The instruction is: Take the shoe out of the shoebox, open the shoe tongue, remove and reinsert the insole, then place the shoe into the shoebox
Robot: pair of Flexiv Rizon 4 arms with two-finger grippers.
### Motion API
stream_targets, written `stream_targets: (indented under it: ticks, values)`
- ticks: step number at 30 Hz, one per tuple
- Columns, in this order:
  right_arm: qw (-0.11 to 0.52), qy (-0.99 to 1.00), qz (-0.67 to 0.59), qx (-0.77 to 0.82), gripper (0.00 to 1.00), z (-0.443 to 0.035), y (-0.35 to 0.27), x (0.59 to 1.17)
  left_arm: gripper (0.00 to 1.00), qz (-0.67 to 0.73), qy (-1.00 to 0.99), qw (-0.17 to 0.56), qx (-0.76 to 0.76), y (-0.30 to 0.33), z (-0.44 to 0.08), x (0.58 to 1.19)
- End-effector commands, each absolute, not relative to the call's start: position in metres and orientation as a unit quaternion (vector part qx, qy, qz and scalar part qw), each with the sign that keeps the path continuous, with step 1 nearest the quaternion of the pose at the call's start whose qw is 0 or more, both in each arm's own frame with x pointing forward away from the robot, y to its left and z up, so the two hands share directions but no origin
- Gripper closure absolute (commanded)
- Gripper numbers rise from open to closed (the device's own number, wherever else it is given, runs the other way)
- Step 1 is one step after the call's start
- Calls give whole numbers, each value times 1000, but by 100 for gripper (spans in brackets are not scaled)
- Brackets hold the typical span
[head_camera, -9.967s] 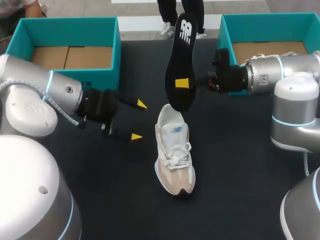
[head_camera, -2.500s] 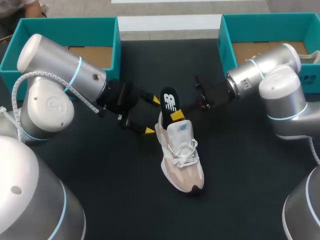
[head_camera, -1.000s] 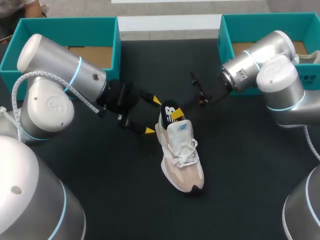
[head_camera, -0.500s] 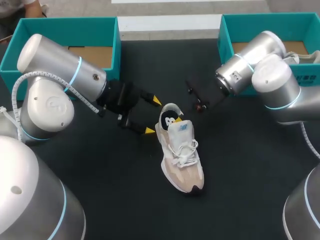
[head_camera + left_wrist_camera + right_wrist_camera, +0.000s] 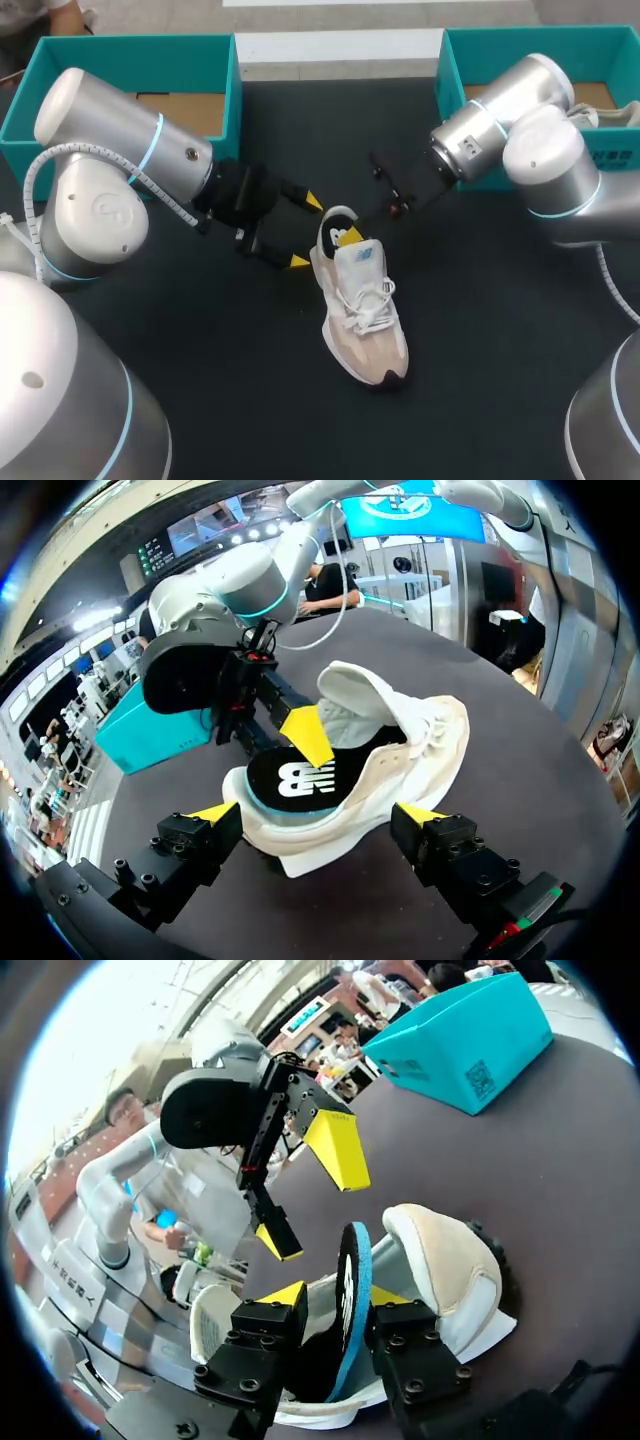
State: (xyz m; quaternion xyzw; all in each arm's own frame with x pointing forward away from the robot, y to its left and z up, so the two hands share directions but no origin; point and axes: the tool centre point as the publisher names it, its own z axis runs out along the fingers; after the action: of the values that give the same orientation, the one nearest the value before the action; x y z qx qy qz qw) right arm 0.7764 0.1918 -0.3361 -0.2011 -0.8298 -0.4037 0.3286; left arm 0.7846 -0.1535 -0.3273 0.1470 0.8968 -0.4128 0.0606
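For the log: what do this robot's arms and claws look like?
The left arm and right arm are rounded silver-grey tubes with white joint caps and thin light-blue rings. A white ribbed cable loops beside the left arm. The left claw and right claw are black bolted blocks, each with two fingers tipped in bright yellow wedges.

I have a dark surface (image 5: 480,340) in front of me with three things resting directly on it. A pale beige and white shoe (image 5: 365,330) stands on its sole near the middle, toe toward the near edge, heel toward the far one. Two teal boxes sit along the far side, well apart from the shoe: the left shoebox (image 5: 232,90) and the right shoebox (image 5: 450,60).
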Motion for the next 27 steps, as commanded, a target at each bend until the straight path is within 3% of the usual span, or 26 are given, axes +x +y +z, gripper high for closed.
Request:
stream_targets:
  ticks: [1,27]
  values:
    - [322,-834,-399,-202,57,-330,191,773,0,-412,897,61,147,-154,-328,784]
    - [223,-854,-430,-188,51,-241,182,795,0,-412,897,61,147,-154,-328,784]
